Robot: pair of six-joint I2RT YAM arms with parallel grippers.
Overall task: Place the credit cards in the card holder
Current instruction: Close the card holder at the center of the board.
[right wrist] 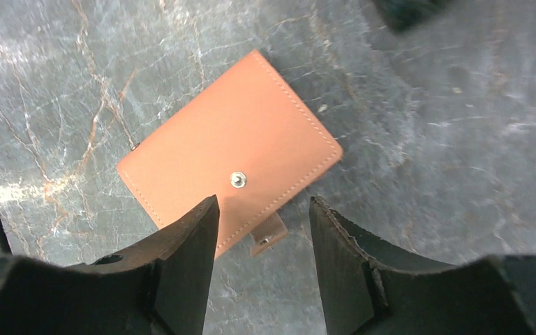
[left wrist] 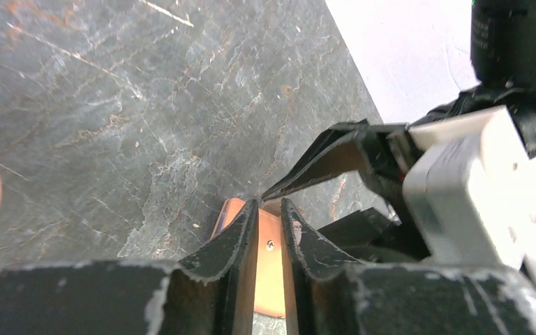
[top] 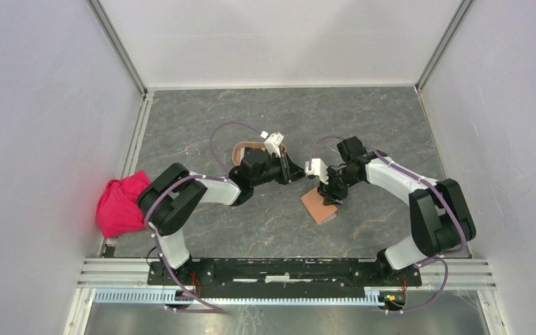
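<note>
right gripper (right wrist: 264, 204): hanging just over the wallet, its fingers (right wrist: 188, 258) standing spread and holding nothing
credit cards: partly showing in the card holder
card holder (top: 237, 152): lying on the table just left of centre, partly hidden behind the left wrist, so its contents are only partly showing; its rim is peeking in at the left edge of the left wrist view
wallet (right wrist: 230, 146): lying flat and shut on the table (top: 363, 125), right of centre, directly below the right fingers; its long axis is running skew to the line between them, with the snap tab pointing into their gap
left gripper (left wrist: 269, 204): hovering between card holder and wallet, its fingers drawn close with a narrow slit between them and nothing showing in the slit
nearer arm: the right is sitting over the wallet, the left is closer to the card holder
next move: probably calling for the wallet to be opened
red cloth (top: 120, 204): lying bunched at the left edge, well apart
</note>
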